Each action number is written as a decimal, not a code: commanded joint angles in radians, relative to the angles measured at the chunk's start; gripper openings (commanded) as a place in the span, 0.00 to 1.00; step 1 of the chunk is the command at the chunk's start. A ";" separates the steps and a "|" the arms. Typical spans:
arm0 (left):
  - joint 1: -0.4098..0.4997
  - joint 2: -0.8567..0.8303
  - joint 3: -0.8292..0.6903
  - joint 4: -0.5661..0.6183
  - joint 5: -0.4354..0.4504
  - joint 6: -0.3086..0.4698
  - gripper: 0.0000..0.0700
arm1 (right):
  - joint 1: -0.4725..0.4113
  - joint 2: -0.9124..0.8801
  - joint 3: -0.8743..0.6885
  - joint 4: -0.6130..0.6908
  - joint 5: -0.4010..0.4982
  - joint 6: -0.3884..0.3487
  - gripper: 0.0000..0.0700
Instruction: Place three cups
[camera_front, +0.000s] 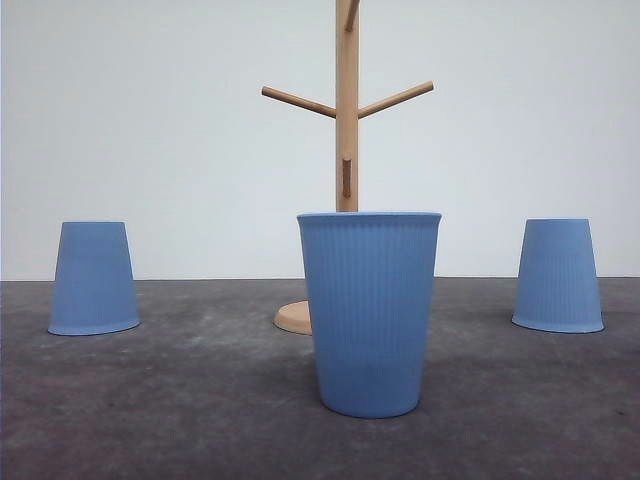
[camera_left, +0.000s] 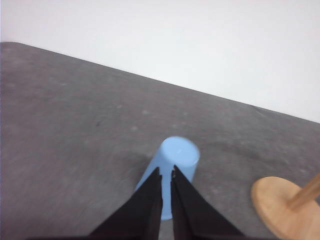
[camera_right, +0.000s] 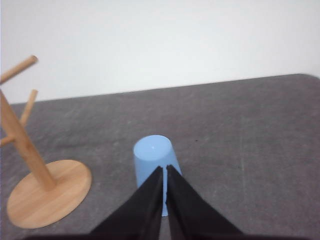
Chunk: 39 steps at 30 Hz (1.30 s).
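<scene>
- left hand (camera_left: 166, 175): its two dark fingers (camera_left: 145, 205) lie nearly together with only a thin slit between them, closed on nothing. it hangs above the grey counter (camera_left: 65, 125).
- left cup (camera_left: 170, 167): light-blue, upside down, flat base up. it stands on the counter well beyond and below the left hand's fingertips, which overlap its near side in the left wrist view but do not touch it. in the front view the same cup (camera_front: 94, 278) stands rim-down at the left.
- right hand (camera_right: 164, 172): dark fingers (camera_right: 187, 210) likewise drawn almost together, closed and holding nothing, above the counter.
- right cup (camera_right: 154, 162): light-blue, inverted, base up, well ahead of and below the right hand's tips, partly covered by them; they do not touch it. in the front view it (camera_front: 557, 275) stands rim-down at the right.
- middle cup (camera_front: 369, 312): light-blue, ribbed, with a smooth rim band, upright with its mouth up, nearest the front camera, between the two inverted cups and well apart from both.
- wooden mug tree (camera_front: 346, 110): an upright post with angled pegs on a round base, standing behind the middle cup. its base (camera_left: 282, 205) lies off to the side of the left hand, beyond the left cup; the same base (camera_right: 50, 192) lies to the side of the right hand, near the right cup but not touching it.
</scene>
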<state>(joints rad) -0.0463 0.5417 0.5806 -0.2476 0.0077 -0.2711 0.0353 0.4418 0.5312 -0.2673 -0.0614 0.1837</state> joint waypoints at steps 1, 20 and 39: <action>0.000 0.112 0.088 -0.001 0.033 0.045 0.02 | 0.000 0.102 0.095 -0.036 -0.015 -0.043 0.01; -0.040 0.587 0.270 -0.052 0.154 0.147 0.17 | 0.001 0.610 0.287 -0.131 -0.103 -0.163 0.04; -0.048 0.723 0.337 -0.044 0.152 0.183 0.87 | 0.002 0.609 0.287 -0.146 -0.130 -0.165 0.93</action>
<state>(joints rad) -0.0901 1.2394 0.8919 -0.3030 0.1594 -0.1114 0.0353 1.0466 0.8101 -0.4170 -0.1869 0.0223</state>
